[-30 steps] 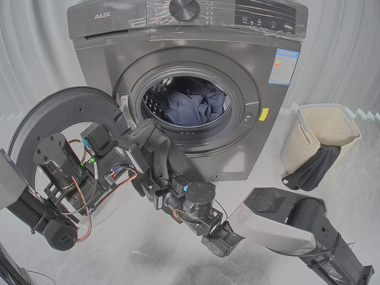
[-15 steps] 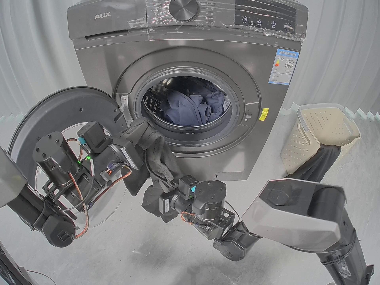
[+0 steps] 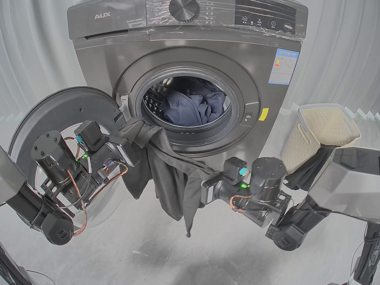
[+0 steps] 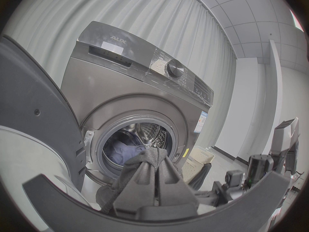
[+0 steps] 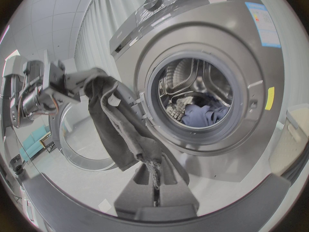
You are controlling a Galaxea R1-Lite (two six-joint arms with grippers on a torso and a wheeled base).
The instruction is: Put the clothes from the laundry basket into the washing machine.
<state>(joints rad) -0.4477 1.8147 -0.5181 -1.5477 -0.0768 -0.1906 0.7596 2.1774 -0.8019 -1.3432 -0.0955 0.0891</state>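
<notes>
A dark grey garment hangs stretched between my two grippers in front of the washing machine. My left gripper is shut on one end of it, just left of the open drum. My right gripper is shut on the other end, lower and to the right. In the left wrist view the cloth bunches over the closed fingers. In the right wrist view the garment runs from my right gripper up to the left gripper. Blue clothes lie inside the drum.
The round door stands swung open at the left, behind my left arm. A cream laundry basket stands on the floor at the right, with a dark cloth hanging over its front rim. Bare floor lies in front of the machine.
My right gripper has swung right and slightly up, drawing the garment out from a bunch into a stretched span. The left gripper has stayed near the drum's left edge.
</notes>
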